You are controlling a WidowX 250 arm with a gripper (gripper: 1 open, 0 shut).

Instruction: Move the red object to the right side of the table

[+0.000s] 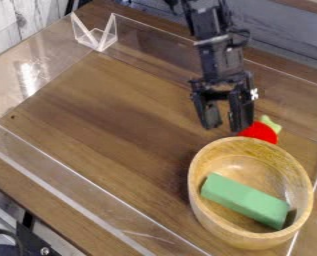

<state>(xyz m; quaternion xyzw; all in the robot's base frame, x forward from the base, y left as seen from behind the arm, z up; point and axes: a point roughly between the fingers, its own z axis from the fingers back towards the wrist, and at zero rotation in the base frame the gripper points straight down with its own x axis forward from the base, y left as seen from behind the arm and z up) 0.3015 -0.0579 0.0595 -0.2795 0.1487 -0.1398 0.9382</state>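
The red object, a small round red toy fruit with a green tip, lies on the brown wooden table near its right side, just behind the rim of the wooden bowl. My gripper hangs just to the left of it, pointing down, open, with nothing between its dark fingers. The fruit sits clear of the jaws, close to one finger.
A round light wooden bowl at the front right holds a green rectangular block. A low clear plastic rim runs along the table edges, and a clear plastic stand sits at the back left.
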